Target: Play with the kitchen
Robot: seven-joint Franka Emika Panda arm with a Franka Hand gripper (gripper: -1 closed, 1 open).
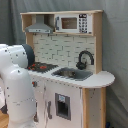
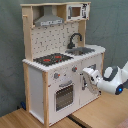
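The kitchen (image 1: pixel 65 60) (image 2: pixel 60 65) is a tall toy of pale wood and white panels. In the second exterior view I see its black stovetop (image 2: pixel 52 59) with red burners, black faucet (image 2: pixel 75 39), sink (image 2: pixel 83 50), oven door (image 2: pixel 64 95), two knobs (image 2: pixel 56 76), grey hood (image 2: pixel 49 20) and small microwave (image 2: pixel 75 11). My gripper (image 2: pixel 87 75) comes in from the second exterior view's right. It is close in front of the white cabinet panel under the sink, beside the oven door. In the first exterior view my white arm (image 1: pixel 17 85) hides the gripper.
A grey curtain (image 1: pixel 115 45) hangs behind the kitchen. The kitchen stands on a wooden floor or tabletop (image 2: pixel 30 119). The rounded counter end (image 1: pixel 102 79) sticks out at the first exterior view's right.
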